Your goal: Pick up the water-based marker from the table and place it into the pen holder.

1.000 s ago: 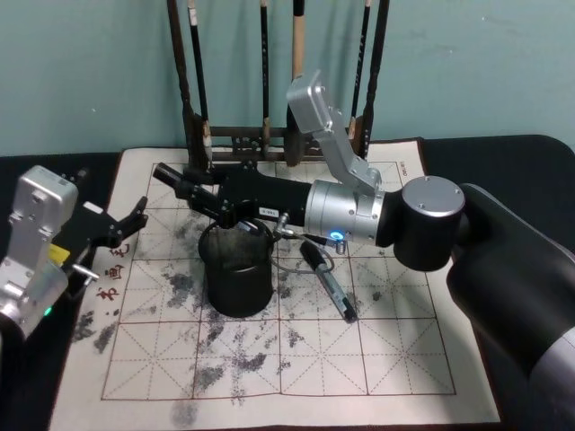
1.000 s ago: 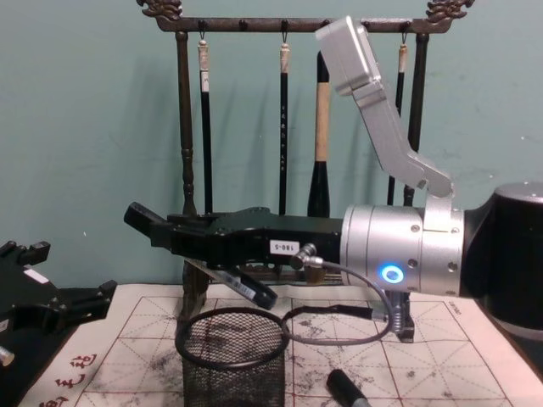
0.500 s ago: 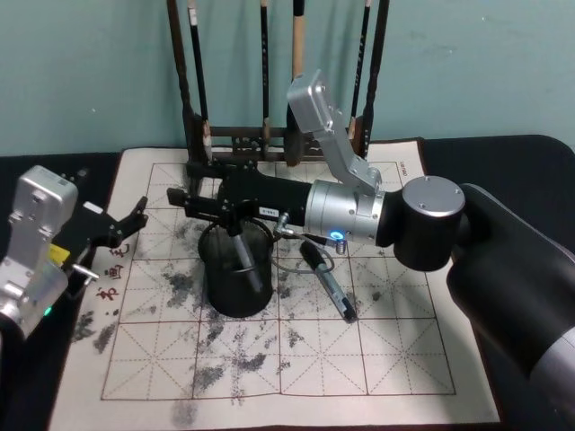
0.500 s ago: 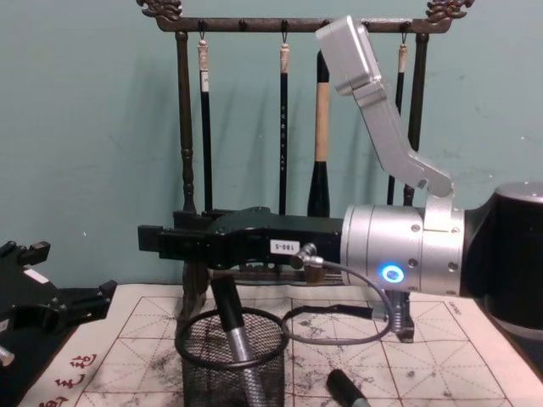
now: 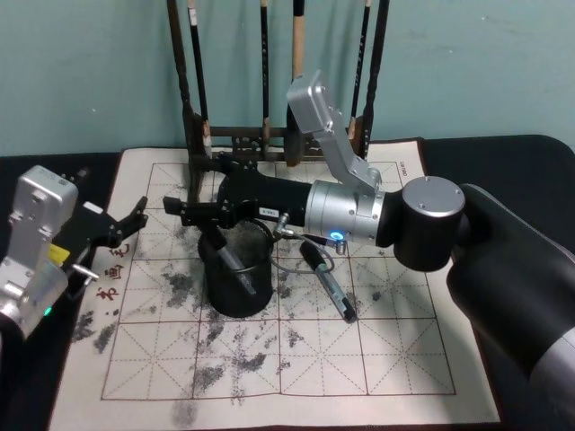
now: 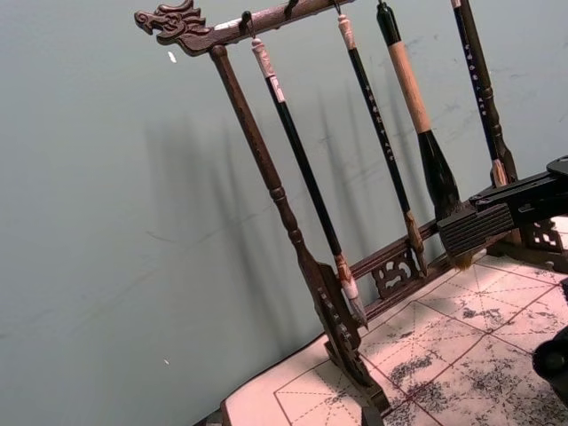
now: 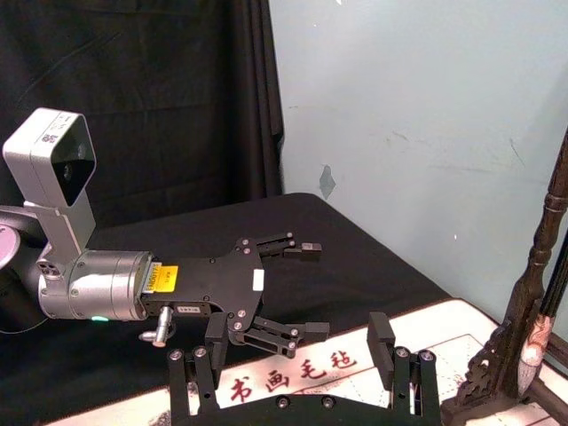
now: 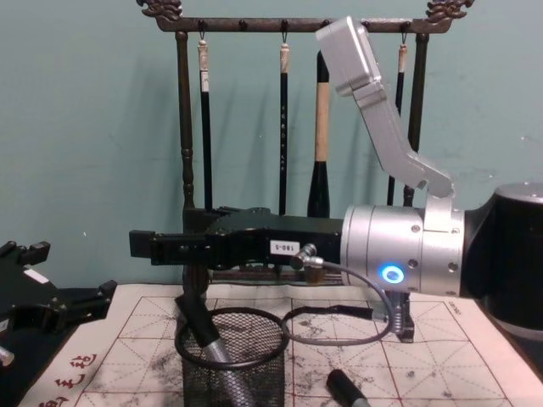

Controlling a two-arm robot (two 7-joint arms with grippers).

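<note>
The black wire-mesh pen holder [image 5: 238, 283] [image 8: 235, 360] stands on the red-grid mat of the table [image 5: 377, 359]. A marker [image 5: 230, 261] [image 8: 202, 322] with a dark cap and grey barrel leans inside it against the rim, free of any grip. My right gripper [image 5: 184, 213] [image 8: 142, 246] hovers level just above the holder, open, its fingers [image 7: 382, 342] wide apart with nothing between them. Another dark marker [image 5: 329, 285] [image 8: 345, 389] lies on the mat right of the holder. My left gripper [image 5: 121, 226] [image 7: 297, 288] rests open at the mat's left edge.
A tall dark wooden brush rack [image 5: 269, 135] [image 8: 284, 25] [image 6: 302, 248] hung with several brushes stands right behind the holder. A grey cable [image 8: 339, 326] loops under my right wrist. Ink stains cover the mat's centre.
My right gripper opened and let go of the marker. The marker dropped into the pen holder and now leans against its left rim.
</note>
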